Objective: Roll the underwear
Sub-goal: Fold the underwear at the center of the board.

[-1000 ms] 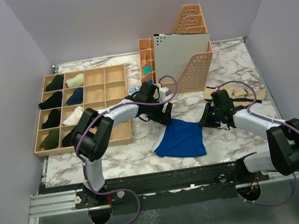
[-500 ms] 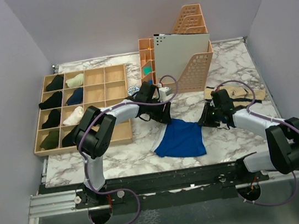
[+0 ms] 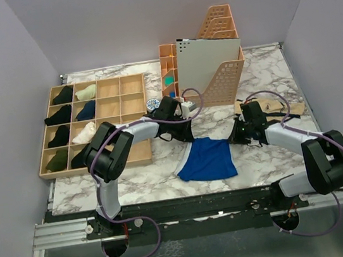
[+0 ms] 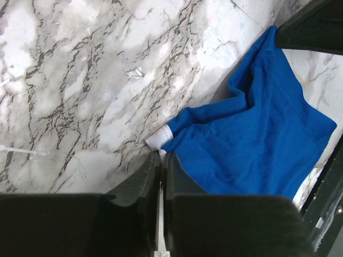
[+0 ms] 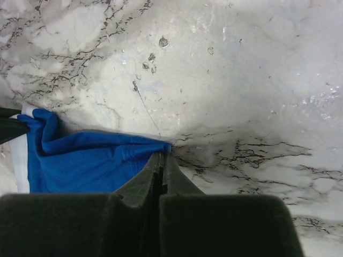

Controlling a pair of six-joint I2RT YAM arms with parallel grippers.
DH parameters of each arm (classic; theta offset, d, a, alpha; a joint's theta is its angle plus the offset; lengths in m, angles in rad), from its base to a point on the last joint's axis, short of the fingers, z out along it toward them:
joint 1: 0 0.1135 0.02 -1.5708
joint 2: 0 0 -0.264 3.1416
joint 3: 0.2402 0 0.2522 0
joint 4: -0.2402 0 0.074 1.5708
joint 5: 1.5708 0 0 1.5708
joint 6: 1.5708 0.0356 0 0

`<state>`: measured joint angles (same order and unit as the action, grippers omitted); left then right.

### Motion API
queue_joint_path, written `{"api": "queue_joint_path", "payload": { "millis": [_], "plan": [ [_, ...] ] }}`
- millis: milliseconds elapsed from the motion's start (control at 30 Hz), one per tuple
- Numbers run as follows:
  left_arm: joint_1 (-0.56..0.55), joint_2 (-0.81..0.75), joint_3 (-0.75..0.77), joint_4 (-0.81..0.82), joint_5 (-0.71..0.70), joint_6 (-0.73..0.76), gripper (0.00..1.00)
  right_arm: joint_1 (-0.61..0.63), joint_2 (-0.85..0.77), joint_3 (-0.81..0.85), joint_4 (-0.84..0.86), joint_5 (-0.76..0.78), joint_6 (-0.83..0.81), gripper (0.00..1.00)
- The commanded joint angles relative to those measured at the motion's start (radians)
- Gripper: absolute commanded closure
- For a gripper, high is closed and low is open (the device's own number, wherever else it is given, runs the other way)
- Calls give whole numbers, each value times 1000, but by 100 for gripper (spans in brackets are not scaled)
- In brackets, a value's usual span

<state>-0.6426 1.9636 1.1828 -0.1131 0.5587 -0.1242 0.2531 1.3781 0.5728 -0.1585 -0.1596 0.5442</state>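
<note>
The blue underwear (image 3: pixel 208 160) lies flat on the marble table, near the front middle. My left gripper (image 3: pixel 189 137) is at its far left corner. In the left wrist view the jaws (image 4: pixel 162 155) are closed on that corner of the cloth (image 4: pixel 257 139), right by the white waistband (image 4: pixel 159 138). My right gripper (image 3: pixel 233 138) is at the far right corner. In the right wrist view it (image 5: pixel 162 155) is shut, pinching the edge of the blue cloth (image 5: pixel 91 160).
A wooden compartment tray (image 3: pixel 112 121) holding several rolled garments stands at the left. Orange file holders (image 3: pixel 224 70) with a grey board stand at the back. A beige garment (image 3: pixel 272 105) lies to the right, behind my right arm.
Both grippers have closed on the far corners of the underwear. The cloth's far edge has drawn in slightly; the arms have barely moved.
</note>
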Motion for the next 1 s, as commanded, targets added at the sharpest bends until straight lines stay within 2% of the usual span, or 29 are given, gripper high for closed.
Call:
{"api": "queue_joint_path", "payload": {
  "millis": [0, 167, 233, 367, 433, 467, 567, 700, 867, 967],
  "plan": [
    [1, -69, -41, 4, -45, -23, 99, -2, -17, 19, -16, -30, -59, 100],
    [3, -152, -85, 58, -79, -44, 100, -3, -83, -8, 83, -120, -80, 99],
    [5, -175, -90, 53, -107, -42, 100, -3, -79, 16, 42, -109, -83, 95],
    [8, -180, -82, 16, -139, -29, 100, -3, -44, 55, -28, -43, -87, 75],
    [9, -165, -73, -4, -143, -24, 100, -2, -44, 62, -33, -26, -97, 56],
    [9, -158, -70, -12, -143, -22, 100, -3, -41, 69, -42, -17, -102, 50],
    [9, -147, -70, -12, -143, -22, 100, -3, -24, 87, -59, 0, -125, 38],
    [9, -138, -63, -14, -148, -21, 100, -3, 4, 113, -90, 56, -146, 37],
    [9, -127, -47, -31, -151, -8, 100, -3, 82, 130, -53, -115, -219, 37],
    [10, -120, -40, -34, -147, -6, 100, -2, 136, 146, -44, -164, -229, 37]
  ]
}}
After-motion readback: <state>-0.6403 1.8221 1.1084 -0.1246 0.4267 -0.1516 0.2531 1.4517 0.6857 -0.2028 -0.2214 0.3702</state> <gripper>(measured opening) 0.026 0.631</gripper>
